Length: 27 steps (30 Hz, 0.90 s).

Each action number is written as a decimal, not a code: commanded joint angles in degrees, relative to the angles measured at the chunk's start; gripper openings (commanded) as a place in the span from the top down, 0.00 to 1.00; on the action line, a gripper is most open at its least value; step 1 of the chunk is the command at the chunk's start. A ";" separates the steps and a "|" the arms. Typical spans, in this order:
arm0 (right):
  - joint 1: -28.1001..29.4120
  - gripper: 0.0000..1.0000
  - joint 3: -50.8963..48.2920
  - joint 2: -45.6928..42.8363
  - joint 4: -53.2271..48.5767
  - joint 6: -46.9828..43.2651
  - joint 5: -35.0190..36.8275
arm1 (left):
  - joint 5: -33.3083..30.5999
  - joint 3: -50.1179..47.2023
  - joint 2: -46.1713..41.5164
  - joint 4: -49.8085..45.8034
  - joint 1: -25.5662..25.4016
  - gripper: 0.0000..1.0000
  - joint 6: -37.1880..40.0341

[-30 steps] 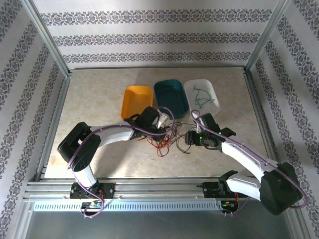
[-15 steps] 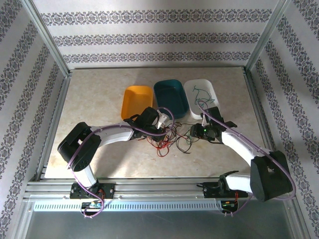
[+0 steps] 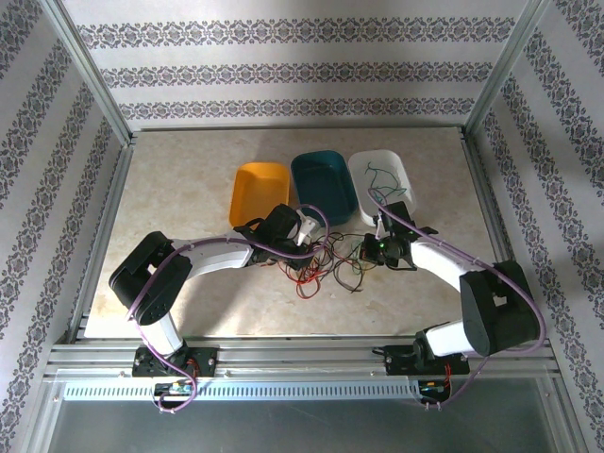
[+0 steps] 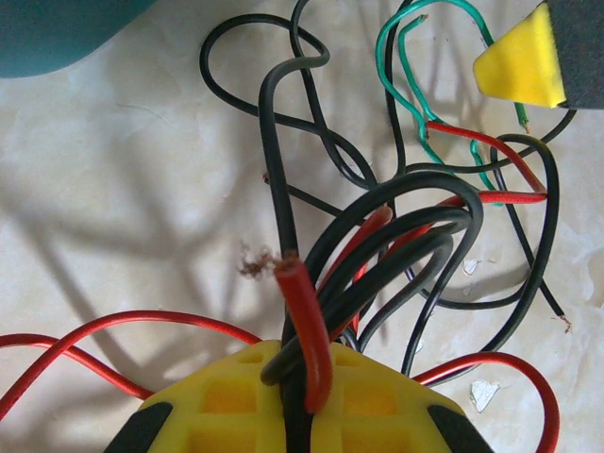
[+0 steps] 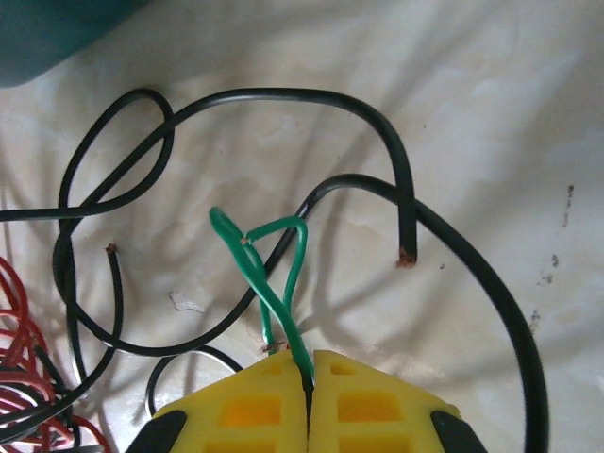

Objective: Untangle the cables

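Yellow-tipped, my right pincer (image 5: pixel 309 392) is closed tight on a looped green cable (image 5: pixel 279 311). My left pincer (image 4: pixel 297 406) is clamped on a red cable (image 4: pixel 304 330) and several black cables (image 4: pixel 280 189). Beyond them, the tangled cables (image 3: pixel 326 262) lie on the counter (image 3: pixel 179 189), just on the near side of the teal bin (image 3: pixel 321 184).

Tabletop (image 3: pixel 179 198): pale marbled beige surface, lightly scuffed.
Orange tray (image 3: pixel 260 189): at the left end of a row of three, tilted a little.
Teal tray (image 3: pixel 324 184): in the middle, touching the orange one.
White tray (image 3: pixel 359 175): at the right end, just beside the teal one.
Walls (image 3: pixel 283 66): wallpaper with striped floral bands.
Frame (image 3: pixel 90 71): bare metal posts at the corners.
Rail (image 3: pixel 302 351): a metal bar along the near edge.
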 commanded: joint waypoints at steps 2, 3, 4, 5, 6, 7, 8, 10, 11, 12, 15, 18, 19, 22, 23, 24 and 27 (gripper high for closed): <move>-1.39 1.00 1.07 -5.71 -1.27 0.71 -0.26 | 0.48 -0.52 -1.14 0.89 -0.65 1.00 0.54; -1.93 1.00 1.24 -7.65 -1.72 0.89 -0.91 | 0.48 -0.51 -0.95 0.65 -0.65 1.00 0.77; -2.37 1.00 1.38 -8.93 -2.07 1.10 -1.54 | 0.48 -0.54 -0.78 0.42 -0.65 1.00 0.94; -2.93 1.00 1.51 -10.59 -2.47 1.39 -2.45 | 0.62 -0.51 -0.55 0.15 -0.65 1.00 1.21; -3.51 1.00 1.68 -11.99 -2.70 1.78 -3.49 | 0.76 -0.57 -0.29 -0.11 -0.65 1.00 1.50; -3.86 1.00 1.82 -12.90 -2.77 2.12 -4.28 | 0.78 -0.56 -0.16 -0.30 -0.65 1.00 1.60; -4.59 1.00 2.01 -14.07 -2.91 2.70 -5.68 | 0.86 -0.60 0.02 -0.46 -0.65 1.00 1.83; -5.71 1.00 2.42 -15.28 -2.96 3.83 -8.18 | 0.87 -0.90 0.28 -0.32 -0.60 1.00 1.92; -6.31 1.00 2.65 -15.65 -2.98 4.47 -9.60 | 0.84 -1.03 0.33 -0.25 -0.65 1.00 1.97; -7.02 1.00 2.89 -16.00 -2.89 5.00 -10.81 | 0.83 -1.15 0.54 -0.21 -0.65 1.00 1.97; -9.01 1.00 3.74 -16.96 -2.14 6.88 -13.53 | 1.15 -1.41 0.90 -0.17 -0.65 1.00 1.88; -11.07 1.00 4.67 -18.31 -1.28 7.99 -14.20 | 1.22 -1.73 1.12 -0.57 -0.65 1.00 1.92; -11.68 1.00 5.04 -18.86 -1.32 8.02 -13.64 | 1.26 -1.89 1.15 -0.65 -0.65 1.00 1.97; -13.94 1.00 5.97 -21.71 -2.51 7.50 -9.77 | 1.16 -2.74 1.03 -0.78 -0.65 1.00 2.01; -14.66 1.00 6.15 -22.79 -2.68 7.26 -8.76 | 1.07 -3.07 0.95 -0.73 -0.65 1.00 1.97; -15.55 1.00 6.28 -24.06 -2.89 6.92 -7.89 | 0.98 -3.41 0.73 -0.71 -0.65 1.00 1.88; -16.60 1.00 6.64 -25.80 -2.50 5.82 -8.88 | 1.09 -4.10 0.30 -0.44 -0.65 1.00 1.55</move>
